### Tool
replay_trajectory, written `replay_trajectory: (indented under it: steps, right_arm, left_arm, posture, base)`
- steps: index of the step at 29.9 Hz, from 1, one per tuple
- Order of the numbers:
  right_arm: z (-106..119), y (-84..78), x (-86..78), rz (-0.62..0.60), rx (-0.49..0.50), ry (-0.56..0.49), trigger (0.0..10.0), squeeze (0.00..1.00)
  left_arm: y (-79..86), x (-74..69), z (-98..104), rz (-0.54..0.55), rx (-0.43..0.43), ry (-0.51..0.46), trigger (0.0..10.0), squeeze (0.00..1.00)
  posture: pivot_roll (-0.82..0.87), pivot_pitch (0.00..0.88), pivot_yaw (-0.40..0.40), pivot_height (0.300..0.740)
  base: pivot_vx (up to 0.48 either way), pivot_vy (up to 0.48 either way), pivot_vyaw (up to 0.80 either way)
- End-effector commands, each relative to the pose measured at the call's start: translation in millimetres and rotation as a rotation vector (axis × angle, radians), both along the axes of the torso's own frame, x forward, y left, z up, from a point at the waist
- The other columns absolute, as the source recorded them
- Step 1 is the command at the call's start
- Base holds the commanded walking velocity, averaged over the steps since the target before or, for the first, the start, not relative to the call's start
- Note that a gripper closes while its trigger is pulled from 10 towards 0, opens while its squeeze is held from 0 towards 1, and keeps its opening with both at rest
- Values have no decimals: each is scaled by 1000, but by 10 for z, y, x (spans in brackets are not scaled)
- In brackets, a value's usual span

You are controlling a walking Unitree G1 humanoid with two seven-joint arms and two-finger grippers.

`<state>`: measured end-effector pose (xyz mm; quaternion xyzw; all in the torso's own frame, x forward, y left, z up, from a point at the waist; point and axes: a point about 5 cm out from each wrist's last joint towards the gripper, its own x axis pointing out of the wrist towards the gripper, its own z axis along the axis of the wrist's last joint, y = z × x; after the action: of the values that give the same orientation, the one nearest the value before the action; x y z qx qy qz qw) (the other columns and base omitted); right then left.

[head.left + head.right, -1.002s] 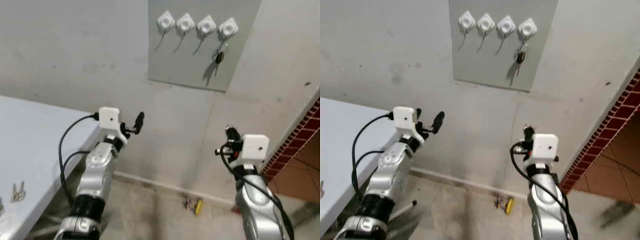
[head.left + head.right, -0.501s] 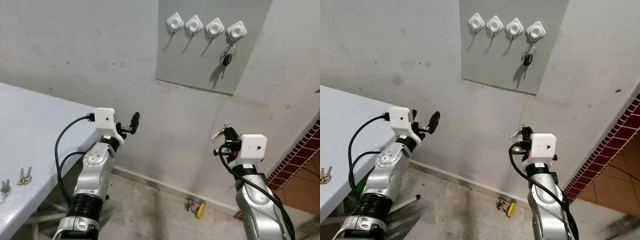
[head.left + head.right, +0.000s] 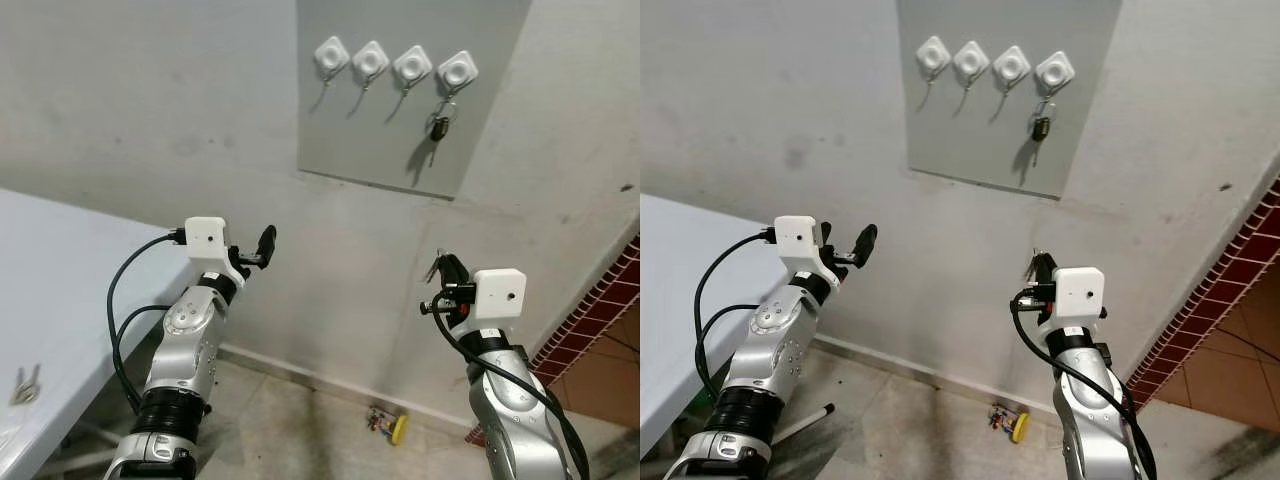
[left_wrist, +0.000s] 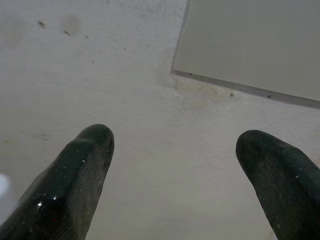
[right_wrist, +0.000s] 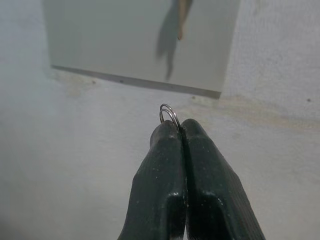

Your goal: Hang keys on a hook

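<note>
Left eye view, read from left to right: a white table (image 3: 60, 270) bearing a spare set of keys (image 3: 25, 383) is seen at the left edge; the left gripper (image 3: 262, 247) is held raised toward the wall with its fingers spread and nothing between them, as confirmed in the left wrist view; a grey board (image 3: 410, 95) on the wall carries four white hooks (image 3: 394, 66), the three to the left being free and the rightmost already occupied by a hung key (image 3: 438, 126); the right gripper (image 3: 443, 268) is held below the board, its fingers pinched upon the key ring (image 5: 169, 114), so the keys to be hung are in its grasp. The carrying step is judged to be in hand; a raise toward a free hook is called for next, the ring to be slipped over its tip
</note>
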<state>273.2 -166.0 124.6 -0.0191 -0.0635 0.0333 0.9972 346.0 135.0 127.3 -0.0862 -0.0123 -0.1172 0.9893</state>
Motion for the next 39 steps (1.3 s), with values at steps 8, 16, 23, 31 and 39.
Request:
replay_trajectory:
  steps: [8,16,23,31,39]
  right_arm:
    - [48,53,5,35,3,-21,10000,0]
    - [42,64,-2,43,2,-18,10000,0]
    - [41,73,-11,60,0,-14,10000,0]
    - [113,142,-2,165,-4,-33,10000,0]
    - [283,222,39,272,7,-80,10000,0]
  left_arm:
    - [50,22,28,8,3,-1,10000,0]
    - [50,17,23,9,5,0,10000,0]
    - [40,14,85,26,27,-52,10000,0]
    - [-132,-41,265,-126,46,-152,10000,0]
    - [-284,-89,429,-244,85,-232,10000,0]
  posture:
    - [-28,0,-26,740]
    - [-28,0,-27,740]
    - [-25,0,-29,740]
    - [-21,0,-30,740]
    - [-20,0,-28,740]
  base:
    - [393,0,0]
    - [393,0,0]
    - [99,0,0]
    - [0,0,0]
    - [0,0,0]
